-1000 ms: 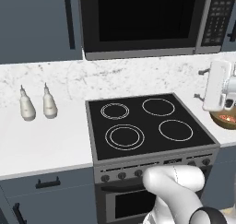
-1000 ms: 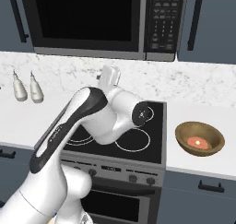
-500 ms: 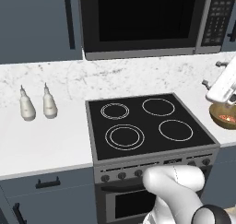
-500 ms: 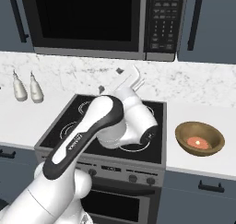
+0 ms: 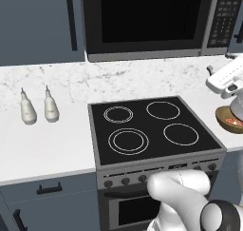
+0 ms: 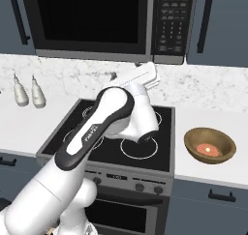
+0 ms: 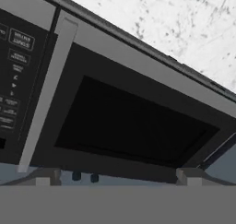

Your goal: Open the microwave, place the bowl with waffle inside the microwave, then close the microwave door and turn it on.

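Facing the wide black-and-steel microwave (image 6: 109, 21), mounted above the black glass stovetop (image 6: 116, 132); its dark glass door (image 7: 133, 121) is flush shut. White arm's two-finger claw (image 7: 117, 174) shows both tips spread wide, nothing between them: released. In the hand view the long grey steel door handle (image 7: 46, 94) lies off to one side of the claw, between glass and keypad (image 7: 14, 80); its long axis runs across the claw's line of sight, tilted. Judgement: the claw must shift toward that bar before pulling. The small brown wooden bowl (image 6: 209, 145) with reddish waffle (image 6: 207, 148) sits on the white marble counter (image 6: 213, 118), right of the stove, well apart from the claw.
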